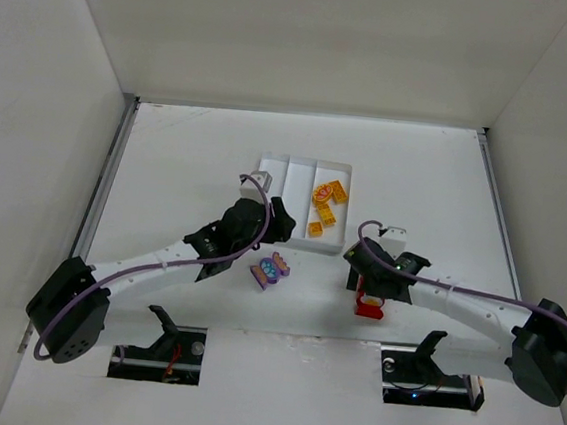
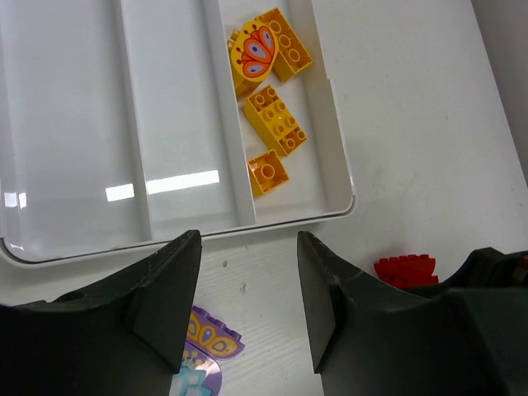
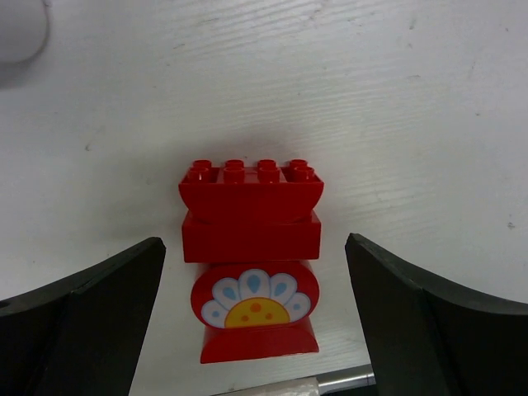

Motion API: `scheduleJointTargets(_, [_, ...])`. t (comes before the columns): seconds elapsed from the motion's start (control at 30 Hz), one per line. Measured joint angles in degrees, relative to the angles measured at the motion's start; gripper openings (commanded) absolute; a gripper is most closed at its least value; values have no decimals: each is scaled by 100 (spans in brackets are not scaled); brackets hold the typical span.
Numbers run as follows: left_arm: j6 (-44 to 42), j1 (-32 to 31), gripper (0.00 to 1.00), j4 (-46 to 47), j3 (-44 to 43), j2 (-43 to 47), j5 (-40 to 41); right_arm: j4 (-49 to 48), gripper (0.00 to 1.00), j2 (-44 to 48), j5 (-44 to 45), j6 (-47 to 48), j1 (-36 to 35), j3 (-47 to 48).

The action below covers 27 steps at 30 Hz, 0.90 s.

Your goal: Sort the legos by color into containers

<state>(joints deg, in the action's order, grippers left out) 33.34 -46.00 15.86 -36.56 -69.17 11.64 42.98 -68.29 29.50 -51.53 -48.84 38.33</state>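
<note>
The right gripper (image 3: 254,247), jaws wide apart, straddles a red lego stack (image 3: 252,219) near the front edge of the table (image 3: 412,99), with gaps either side. The left gripper (image 2: 247,247), jaws apart and empty, hovers at the near rim of the white tray (image 2: 177,99); yellow-orange legos (image 2: 276,120) lie in its right compartment

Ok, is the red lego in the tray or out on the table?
Out. The red lego stands on the table, apart from the tray; only yellow-orange legos lie in it.

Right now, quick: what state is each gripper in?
Left gripper: open, holding nothing.
Right gripper: open, fingers either side of the red lego, not touching it.
</note>
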Motion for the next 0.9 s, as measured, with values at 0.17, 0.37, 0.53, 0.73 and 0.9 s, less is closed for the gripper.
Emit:
scheduleJointTargets(0.17, [28,0,47,79,111,66,-138,153,94,-17,44,-164,4,11])
scheduleJointTargets(0.37, [101,-7,46,170,131,68,-249,-55,85,-175,-68,-111,157,11])
scheduleJointTargets(0.53, [144,-13,46,173,151,164,-382,-372,82,-195,-308,42,391,11])
scheduleJointTargets(0.73, [197,63,46,170,271,610,-457,-494,84,-260,-597,136,413,11])
scheduleJointTargets(0.9, [225,114,46,173,356,811,-459,-474,79,-275,-699,136,380,13])
